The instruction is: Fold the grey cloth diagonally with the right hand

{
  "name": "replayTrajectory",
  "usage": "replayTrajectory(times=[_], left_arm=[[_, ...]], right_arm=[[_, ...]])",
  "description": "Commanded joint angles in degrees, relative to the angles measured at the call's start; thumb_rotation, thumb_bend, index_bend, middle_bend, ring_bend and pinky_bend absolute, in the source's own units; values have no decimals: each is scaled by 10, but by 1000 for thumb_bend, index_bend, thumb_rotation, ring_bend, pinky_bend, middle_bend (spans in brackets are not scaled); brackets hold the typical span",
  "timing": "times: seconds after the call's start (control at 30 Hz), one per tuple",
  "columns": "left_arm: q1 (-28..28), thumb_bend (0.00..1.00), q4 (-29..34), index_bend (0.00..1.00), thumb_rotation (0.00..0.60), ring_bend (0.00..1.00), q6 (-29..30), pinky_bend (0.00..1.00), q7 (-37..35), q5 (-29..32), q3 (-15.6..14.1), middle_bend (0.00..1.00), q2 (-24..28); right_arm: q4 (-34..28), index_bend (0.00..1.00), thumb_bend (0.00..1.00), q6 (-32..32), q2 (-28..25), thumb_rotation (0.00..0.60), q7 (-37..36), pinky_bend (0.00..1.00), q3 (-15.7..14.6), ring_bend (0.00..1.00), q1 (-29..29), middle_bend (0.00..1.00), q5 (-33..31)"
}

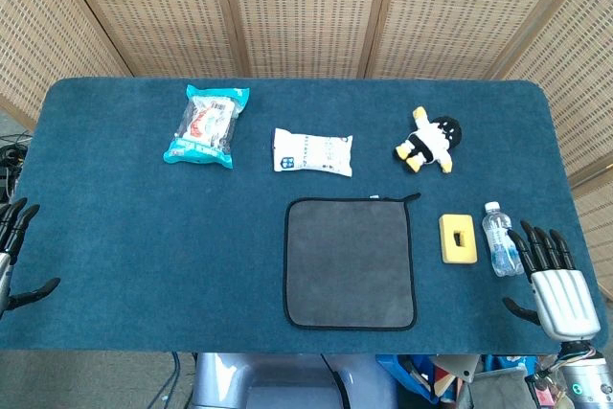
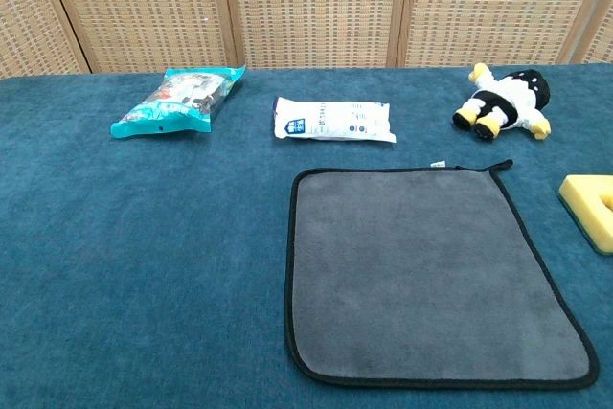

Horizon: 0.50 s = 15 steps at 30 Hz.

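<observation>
The left hand (image 1: 17,256) is cut off by the left edge of the head view, so only some dark fingers show, spread apart and holding nothing; the chest view shows neither hand. The right hand (image 1: 554,286) sits at the table's near right corner, palm side down, fingers apart and empty, with its wrist running out of the bottom of the picture. The grey cloth (image 1: 351,262) lies flat and unfolded near the front edge of the blue table (image 1: 134,237), well apart from both hands, a small loop at its far right corner. To its right lies a yellow sponge (image 1: 458,238), half cut off in the chest view, and just beside that a small water bottle (image 1: 499,238) lying down; its contents are hard to make out. Farther back lie a teal snack bag (image 1: 206,124), a white packet (image 1: 312,151) with small unreadable print, and a plush toy (image 1: 430,140).
</observation>
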<state>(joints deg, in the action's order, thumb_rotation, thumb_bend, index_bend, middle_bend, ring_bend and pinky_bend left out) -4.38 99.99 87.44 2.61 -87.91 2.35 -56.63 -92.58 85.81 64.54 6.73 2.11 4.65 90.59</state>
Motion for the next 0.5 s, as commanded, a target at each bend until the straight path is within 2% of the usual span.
replayTrajectory(times=[0.03,0.27,0.33,0.5], left_arm=[[0,144,0,0,600,0,0,0,0,0,0,0,0],[-2,145,-2,0,600,0,-1,0,-1,6,5,0,-1],[-3,144,-2,0,600,0,-1,0,-1,9,7,0,-2],[-8,144,-4,0,600,0,-13,0,4,23,11,0,-6]], right_arm=[[1,0,0,-3,0,600,0,0,-1,0,1,0,1],[8,0,0,-35,-5,600,-13,0,0,0,23,0,7],[12,2,5,-50,-4,600,-4,0,8,0,40,0,8],[1,60,75,-145,-5,600,-1,0,48,0,114,0,-23]])
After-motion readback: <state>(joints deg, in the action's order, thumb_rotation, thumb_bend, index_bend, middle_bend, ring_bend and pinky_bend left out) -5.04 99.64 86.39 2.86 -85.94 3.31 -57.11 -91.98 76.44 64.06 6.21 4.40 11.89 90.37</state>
